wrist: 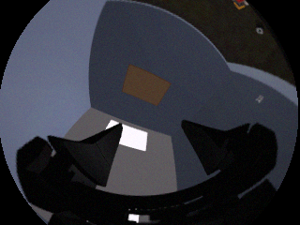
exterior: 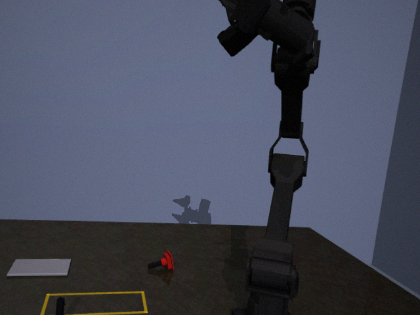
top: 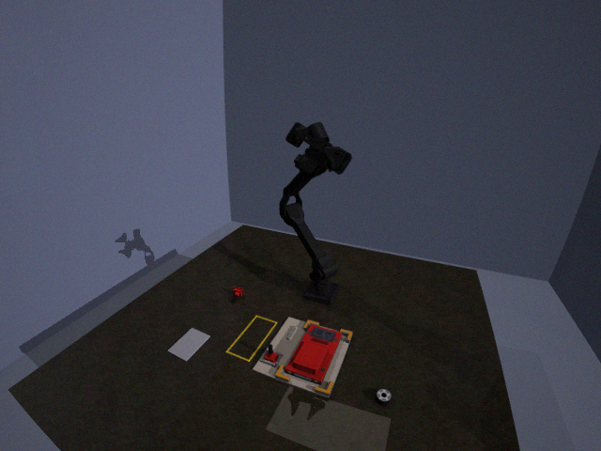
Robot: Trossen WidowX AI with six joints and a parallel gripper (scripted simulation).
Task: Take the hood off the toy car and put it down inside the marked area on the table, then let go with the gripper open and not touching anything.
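The red toy car (top: 322, 334) stands on a pale board (top: 340, 372) between orange corner brackets. Its red hood (top: 314, 353) appears to be in place on the car, in front of the dark windshield. The marked area, a yellow outline (top: 241, 333) (exterior: 94, 293), lies on the table beside the board; no part lies inside it. My gripper (wrist: 153, 124) is wide open with nothing between the fingers. It is raised high above the table, far from the car and hood, and faces away from them towards the room's walls.
A red part with a black stem (top: 237, 292) (exterior: 168, 260) lies on its side behind the outline. A similar part (top: 271, 356) stands on the board, near a small grey piece (top: 291, 332). A white plate (top: 189, 344) (exterior: 39, 267) lies left; a wheel (top: 383, 396) (wrist: 260, 31) lies right.
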